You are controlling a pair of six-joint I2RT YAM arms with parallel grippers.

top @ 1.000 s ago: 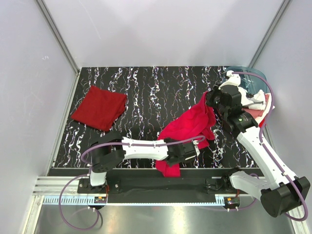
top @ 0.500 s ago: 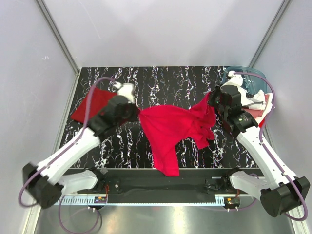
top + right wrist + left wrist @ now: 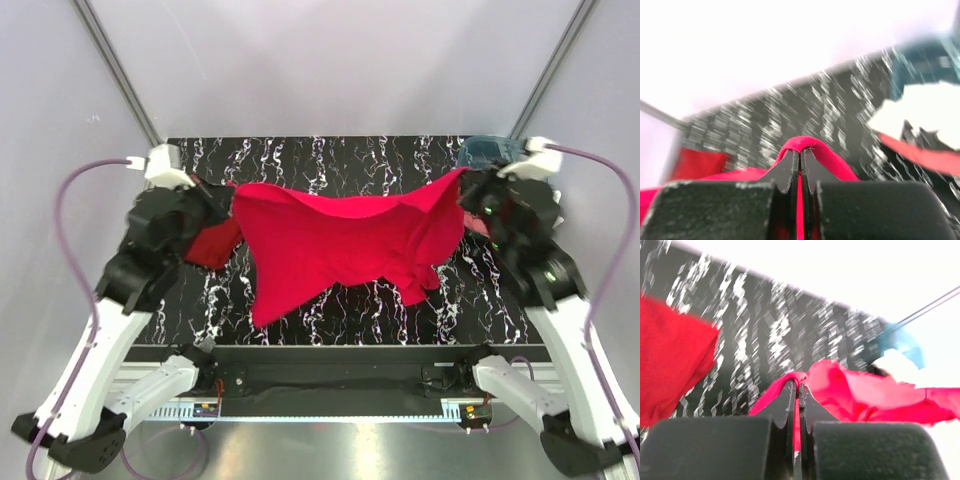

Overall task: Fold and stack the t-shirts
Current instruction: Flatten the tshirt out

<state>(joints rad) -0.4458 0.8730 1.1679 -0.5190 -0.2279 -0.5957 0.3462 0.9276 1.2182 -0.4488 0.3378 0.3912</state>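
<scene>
Crimson shirt (image 3: pixel 330 240) is hanging spread between the two arms over the middle of the table (image 3: pixel 350 155), its loose cloth sagging toward the near edge. At the left, the left gripper (image 3: pixel 796 386) is pinching one top corner, jaws clamped tight on the cloth. At the right, the right gripper (image 3: pixel 800 151) is gripping the other corner the same way. A dark red shirt (image 3: pixel 213 243) is lying folded at the far left, partly under the left arm. A tub (image 3: pixel 485 150) is sitting at the far right corner, a blurred white shirt (image 3: pixel 920 107) showing by it.
</scene>
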